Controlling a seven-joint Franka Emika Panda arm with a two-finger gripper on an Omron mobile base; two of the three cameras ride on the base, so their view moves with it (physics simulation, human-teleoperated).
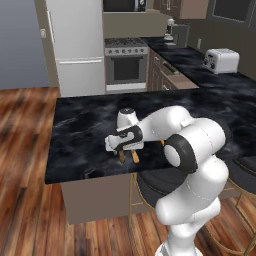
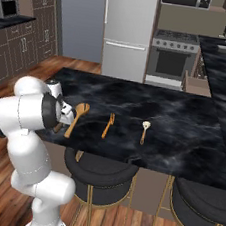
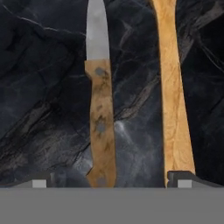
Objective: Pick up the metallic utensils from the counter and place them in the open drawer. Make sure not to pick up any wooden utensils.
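1. Black marble-look counter (image 2: 159, 121) with pale veining forms an island on taupe cabinets, with a fridge (image 2: 128, 31) and an oven (image 2: 171, 59) well behind it.
2. Taking the knife (image 3: 99, 109) as the landmark: it lies flat on the counter, grey blade pointing to the top of the hand view, its mottled brown handle (rivets showing) toward the gripper.
3. Just beside the knife, apart from it, lies the long light-wood spoon (image 3: 174, 96); its broad head (image 2: 82, 108) shows in the right base view.
4. Farther from the knife than the spoon lies the slim orange fork (image 2: 108, 125), and beyond that another small utensil (image 2: 145, 131) with a pale head.
5. The gripper (image 3: 111, 181) hangs right over the knife handle, jaws spread wide; one fingertip (image 3: 179, 177) stands at the spoon's handle end, the other on bare counter at the knife's far side.
6. Nothing is pinched between the fingers.
7. Two dark round stools (image 2: 100, 169) stand under the counter edge nearest the knife.
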